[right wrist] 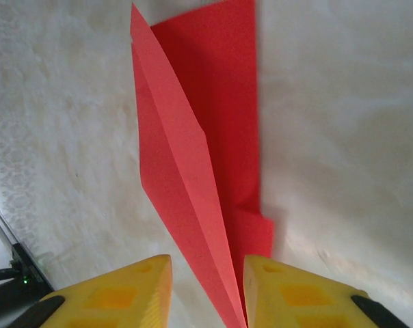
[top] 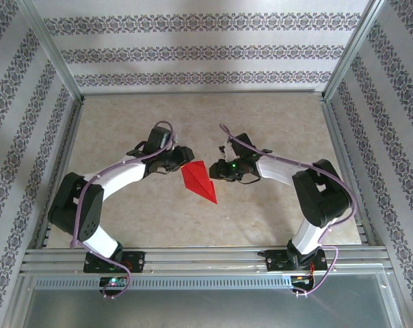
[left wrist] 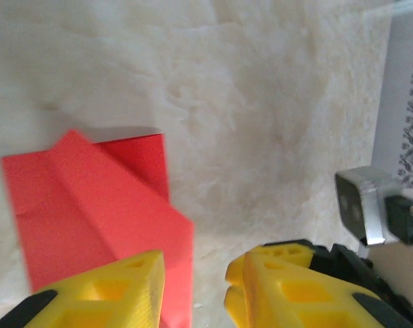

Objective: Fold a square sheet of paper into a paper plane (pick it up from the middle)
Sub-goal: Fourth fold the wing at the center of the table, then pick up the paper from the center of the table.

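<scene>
Beige marbled table (top: 261,116) carries the red paper plane (top: 198,180) at its middle, between the two arms. We see the left gripper (left wrist: 193,273) partly open, with one finger above the paper. The right gripper (right wrist: 206,270) is also partly open, its fingers on either side of the raised fold and not pressing it.

Red paper plane (right wrist: 193,137) tapers down between the parted right tool (right wrist: 208,266).
</scene>
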`<action>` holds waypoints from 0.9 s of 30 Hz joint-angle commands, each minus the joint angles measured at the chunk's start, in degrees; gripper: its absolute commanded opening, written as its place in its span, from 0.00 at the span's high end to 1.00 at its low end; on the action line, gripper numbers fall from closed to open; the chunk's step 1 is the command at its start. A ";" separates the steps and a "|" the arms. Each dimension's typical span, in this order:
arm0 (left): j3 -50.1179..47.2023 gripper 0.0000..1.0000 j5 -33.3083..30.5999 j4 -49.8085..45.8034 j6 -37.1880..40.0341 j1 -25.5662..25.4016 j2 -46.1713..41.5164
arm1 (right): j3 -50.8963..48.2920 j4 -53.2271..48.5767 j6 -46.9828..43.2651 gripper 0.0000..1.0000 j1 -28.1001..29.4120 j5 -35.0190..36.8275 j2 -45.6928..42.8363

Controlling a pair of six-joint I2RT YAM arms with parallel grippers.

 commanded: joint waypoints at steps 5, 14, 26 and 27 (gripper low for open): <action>-7.34 0.57 -0.28 4.72 -5.63 2.64 -1.55 | 6.47 2.60 -2.54 0.63 -0.76 -4.80 8.25; -10.02 0.55 2.93 9.66 -7.12 3.81 -1.75 | 7.18 7.53 -1.24 0.82 -1.22 -10.84 11.93; -12.85 0.48 14.71 28.69 -9.27 4.94 -6.57 | 3.00 25.89 12.68 0.93 -3.96 -20.36 4.15; -13.18 0.46 15.30 31.16 -9.93 4.80 -6.66 | 2.79 27.13 14.04 0.93 -4.01 -20.73 3.51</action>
